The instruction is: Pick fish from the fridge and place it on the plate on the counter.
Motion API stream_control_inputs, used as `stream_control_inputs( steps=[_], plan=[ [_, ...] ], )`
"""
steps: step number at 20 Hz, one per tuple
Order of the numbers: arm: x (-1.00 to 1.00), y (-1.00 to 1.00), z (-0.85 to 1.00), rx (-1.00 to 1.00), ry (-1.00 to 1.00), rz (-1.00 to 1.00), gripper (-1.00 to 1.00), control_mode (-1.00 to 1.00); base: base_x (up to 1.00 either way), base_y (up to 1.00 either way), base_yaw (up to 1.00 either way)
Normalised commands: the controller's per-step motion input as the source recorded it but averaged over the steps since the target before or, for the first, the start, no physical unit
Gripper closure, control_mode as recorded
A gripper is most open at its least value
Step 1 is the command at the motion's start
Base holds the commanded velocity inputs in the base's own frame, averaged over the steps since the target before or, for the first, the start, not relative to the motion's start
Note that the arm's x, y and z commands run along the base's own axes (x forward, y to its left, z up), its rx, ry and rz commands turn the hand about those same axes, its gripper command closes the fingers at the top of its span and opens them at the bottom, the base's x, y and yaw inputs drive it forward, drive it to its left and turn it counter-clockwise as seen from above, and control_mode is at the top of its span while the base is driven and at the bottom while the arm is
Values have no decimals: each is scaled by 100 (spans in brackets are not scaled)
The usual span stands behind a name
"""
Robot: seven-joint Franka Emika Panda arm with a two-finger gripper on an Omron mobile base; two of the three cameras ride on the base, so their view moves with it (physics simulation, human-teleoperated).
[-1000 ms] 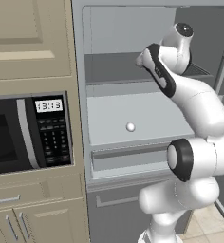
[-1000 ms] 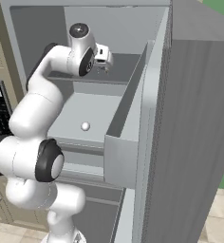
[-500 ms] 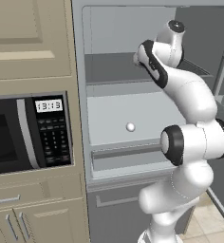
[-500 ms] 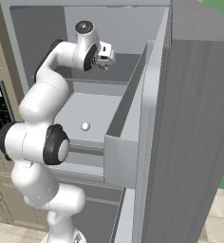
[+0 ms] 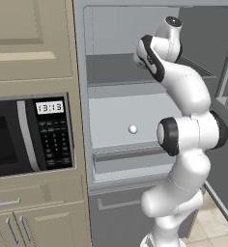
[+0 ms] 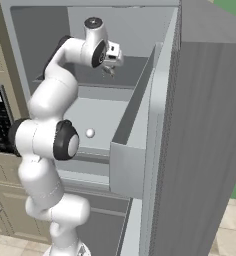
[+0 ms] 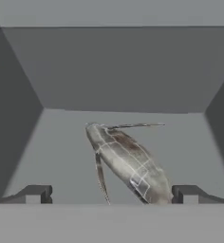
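The fish [image 7: 128,163], a grey scaled lump with thin fins, lies slantwise on the upper shelf of the fridge [image 5: 111,72], its tail end towards the back wall. My gripper [image 7: 112,195] is open just in front of it, a finger tip on either side, the right one close to the fish's near end. From the right base view the gripper [image 6: 109,70] hangs just over that shelf inside the fridge [image 6: 135,30]. The plate and the counter are out of view.
A small white ball [image 5: 132,129] rests in the wide pulled-out drawer [image 5: 121,111] below the shelf. The open fridge door [image 6: 205,150] stands close on the right. A black-fronted microwave [image 5: 24,135] sits in beige cabinets to the left.
The arm has straightened upward and the hand has edged a little deeper over the upper shelf. The white ball has stayed put.
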Motion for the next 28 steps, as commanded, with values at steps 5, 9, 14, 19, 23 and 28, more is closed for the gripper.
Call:
stream_control_inputs(
  steps=[5, 9, 14, 19, 23, 28],
  plan=[
    [25, 0, -1, 0, 9, 1, -100, -100, 0, 0, 0],
    [27, -3, -5, 0, 4, 3, -100, -100, 0, 0, 0],
    [22, -9, -21, 0, 0, 5, -100, -100, 0, 0, 0],
    [7, -5, -25, 0, 0, 4, -100, -100, 0, 0, 0],
    [0, 0, -21, 0, 3, 0, -100, -100, 0, 0, 0],
    [0, 0, -22, 0, 5, 0, -100, -100, 0, 0, 0]
  ],
)
